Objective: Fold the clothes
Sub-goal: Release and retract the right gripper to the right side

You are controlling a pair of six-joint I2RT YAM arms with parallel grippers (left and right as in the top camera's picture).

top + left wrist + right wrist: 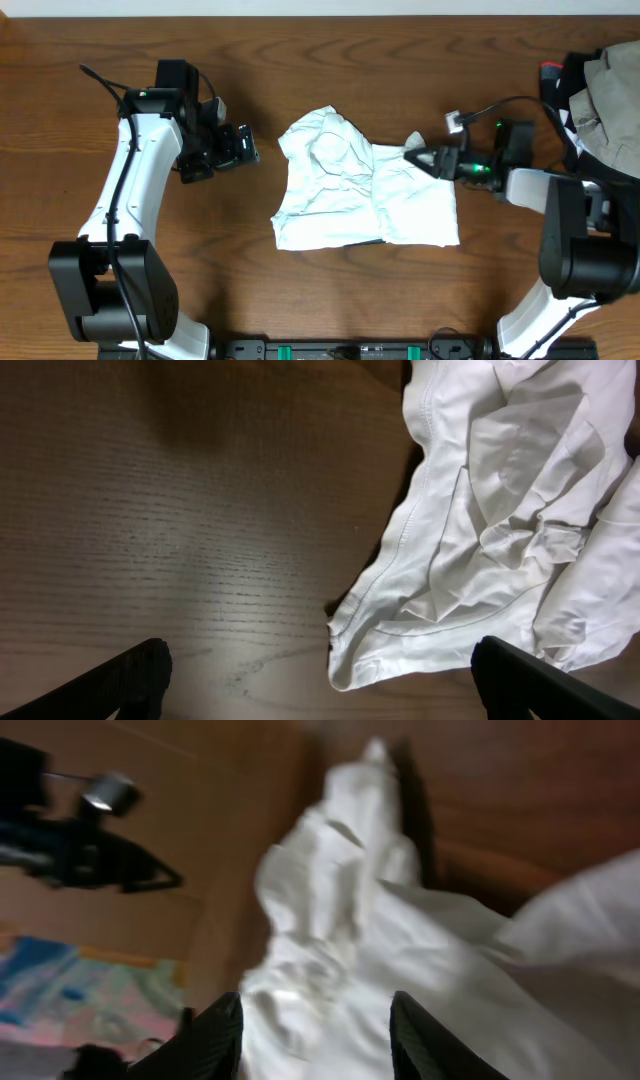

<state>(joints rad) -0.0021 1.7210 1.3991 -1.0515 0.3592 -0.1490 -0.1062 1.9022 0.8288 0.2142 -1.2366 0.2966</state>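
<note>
The clothes [350, 185] are a wrinkled white garment lying crumpled in the middle of the wooden table, with no stripes showing. My left gripper [248, 150] is open and empty just left of the garment's upper left edge. In the left wrist view the jaws [320, 685] are wide apart over bare wood, and the garment's hemmed edge [480, 530] fills the right side. My right gripper [424, 158] is at the garment's upper right corner, which is raised at the fingertips. In the blurred right wrist view white cloth [330, 940] fills the space between the fingers [315, 1040].
A heap of beige and grey garments [612, 95] sits at the far right edge behind the right arm. A cable [485, 110] loops above the right gripper. A black rail [350, 350] runs along the table's front edge.
</note>
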